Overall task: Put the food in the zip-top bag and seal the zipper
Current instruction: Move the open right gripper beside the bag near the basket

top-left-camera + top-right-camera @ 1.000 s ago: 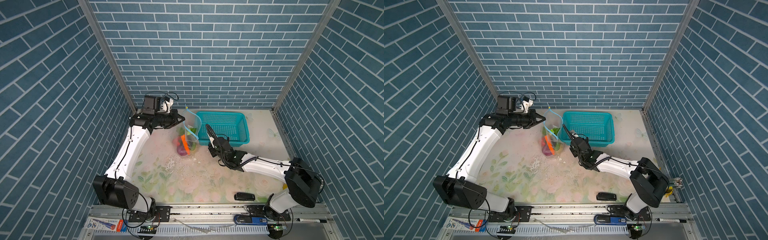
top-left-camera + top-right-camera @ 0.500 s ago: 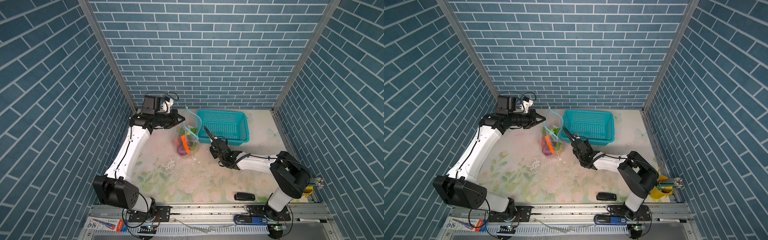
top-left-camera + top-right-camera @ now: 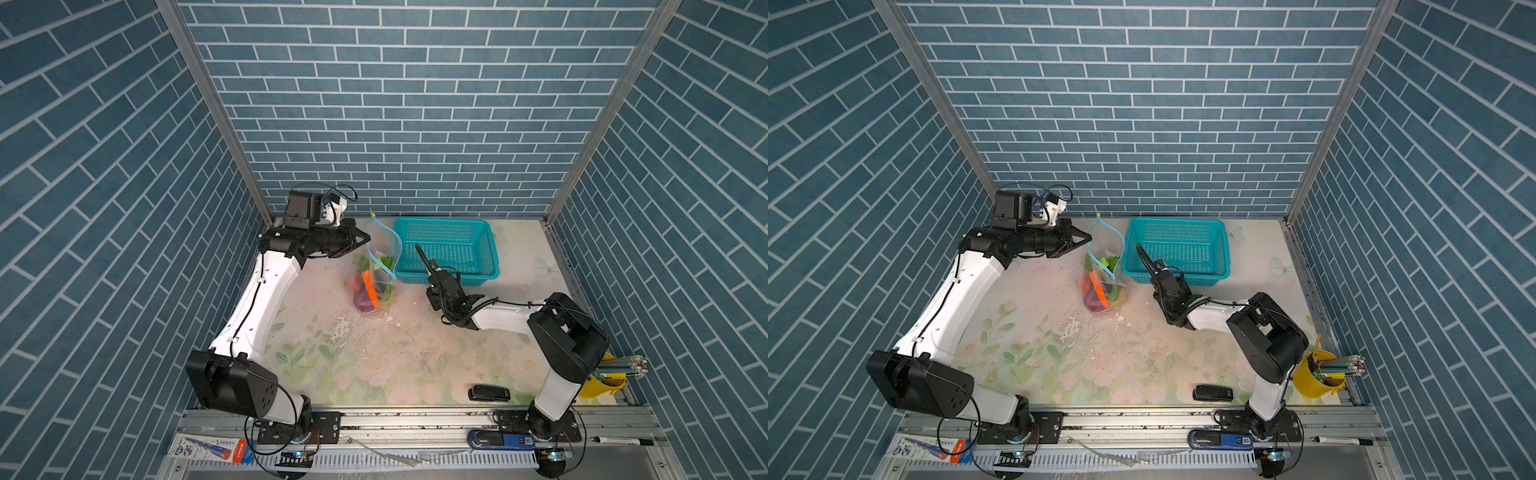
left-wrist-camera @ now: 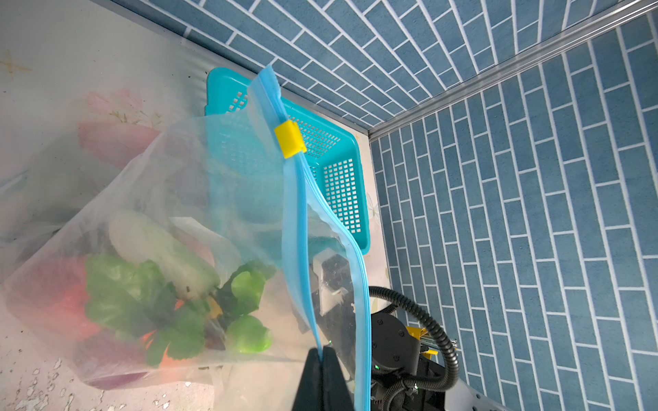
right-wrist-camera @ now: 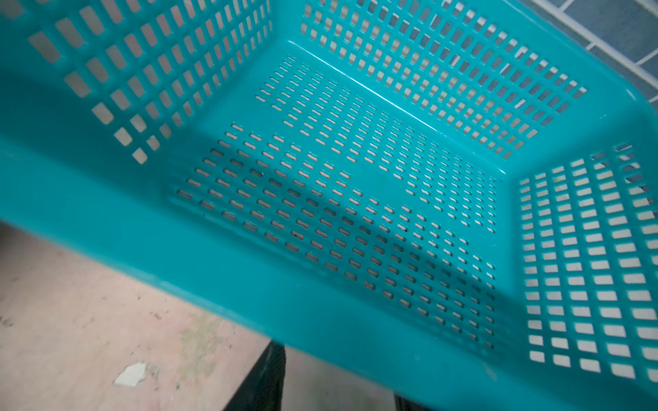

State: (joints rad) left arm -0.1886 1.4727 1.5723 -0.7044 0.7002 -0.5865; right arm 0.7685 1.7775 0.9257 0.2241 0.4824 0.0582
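The clear zip-top bag (image 3: pixel 376 272) (image 3: pixel 1105 270) (image 4: pixel 185 199) hangs upright, its bottom on the table, just left of the basket. My left gripper (image 3: pixel 368 239) (image 3: pixel 1090 238) (image 4: pixel 322 356) is shut on one side of the light blue zipper (image 3: pixel 397 243) (image 4: pixel 295 220). The bag's mouth gapes, with the yellow slider (image 3: pixel 372 215) (image 3: pixel 1099 215) (image 4: pixel 290 138) at the top end. Inside lies the food: carrot (image 3: pixel 369 284), purple onion (image 3: pixel 365 304), greens (image 4: pixel 142 295), white piece (image 4: pixel 160 242). My right gripper (image 3: pixel 420 253) (image 3: pixel 1142 254) (image 5: pixel 331 389) is open and empty at the basket's front-left corner. The basket's rim hides its fingertips in the right wrist view.
The teal perforated basket (image 3: pixel 486 249) (image 3: pixel 1221 249) (image 5: pixel 249 277) stands at the back, right of the bag, and holds nothing. A small black object (image 3: pixel 488 392) lies near the front edge. A yellow cup of pencils (image 3: pixel 1316 380) stands at the front right. White crumbs (image 3: pixel 345 328) dot the mat.
The right arm's elbow has swung in and back, and its gripper has shifted slightly toward the basket. The left gripper and the bag have not moved.
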